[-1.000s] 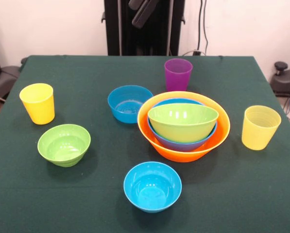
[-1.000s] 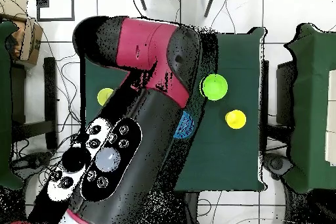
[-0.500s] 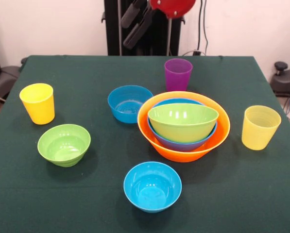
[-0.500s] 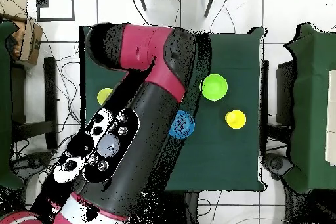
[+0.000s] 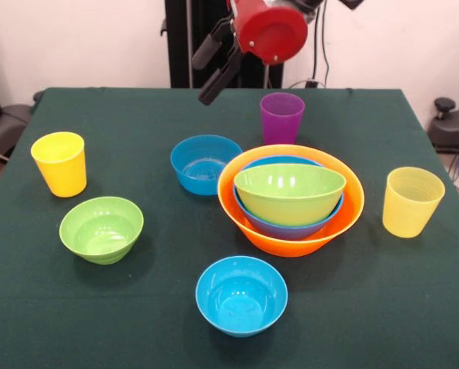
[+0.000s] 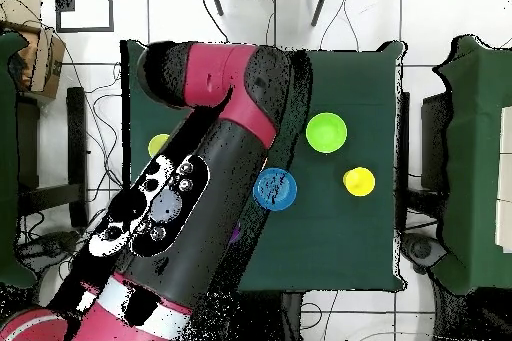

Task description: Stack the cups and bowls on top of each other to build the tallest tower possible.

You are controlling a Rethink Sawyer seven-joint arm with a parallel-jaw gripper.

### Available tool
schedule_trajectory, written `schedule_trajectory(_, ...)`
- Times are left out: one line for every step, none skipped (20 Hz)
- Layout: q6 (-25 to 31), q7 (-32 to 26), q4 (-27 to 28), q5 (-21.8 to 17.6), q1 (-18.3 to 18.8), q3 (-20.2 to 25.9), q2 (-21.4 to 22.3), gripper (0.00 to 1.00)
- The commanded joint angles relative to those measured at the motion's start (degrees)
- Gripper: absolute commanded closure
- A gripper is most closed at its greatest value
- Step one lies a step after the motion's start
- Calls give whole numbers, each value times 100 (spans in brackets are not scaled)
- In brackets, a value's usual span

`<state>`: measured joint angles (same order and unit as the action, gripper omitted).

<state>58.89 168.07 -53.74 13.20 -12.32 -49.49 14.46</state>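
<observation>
Jaws spread apart, empty, above the table

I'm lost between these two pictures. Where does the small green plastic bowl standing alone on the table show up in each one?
Front view: the small round green plastic bowl stands alone at the left, nearer the camera than the opaque yellow plastic cup.
Overhead view: the same bowl lies right of centre, clear of the arm.
Shared landmark: the yellow cup, its nearest neighbour in both views.
</observation>
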Motion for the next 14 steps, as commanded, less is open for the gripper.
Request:
schedule_trajectory(-61,-22,389,-463,-129,384,-494,0)
schedule_trajectory(-50,-23,415,-465,-131,364,-521,0)
schedule_trajectory(-31,-5,449,-470,-139,331,-565,0)
schedule_trajectory(-5,20,484,-462,-143,296,-601,0)
schedule_trajectory(20,44,518,-455,-146,261,-638,0)
schedule_trajectory(40,47,544,-442,-143,246,-658,0)
schedule_trajectory(58,76,594,-424,-141,215,-696,0)
schedule_trajectory(78,72,645,-407,-131,191,-727,0)
schedule_trajectory(99,68,696,-391,-121,167,-757,0)
schedule_trajectory(104,56,722,-380,-111,163,-763,0)
schedule_trajectory(124,79,810,-334,-81,148,-779,0)
schedule_trajectory(183,98,899,-288,-49,123,-786,0)
schedule_trajectory(243,117,988,-241,-17,99,-792,0)
schedule_trajectory(299,104,1043,-205,9,93,-784,0)
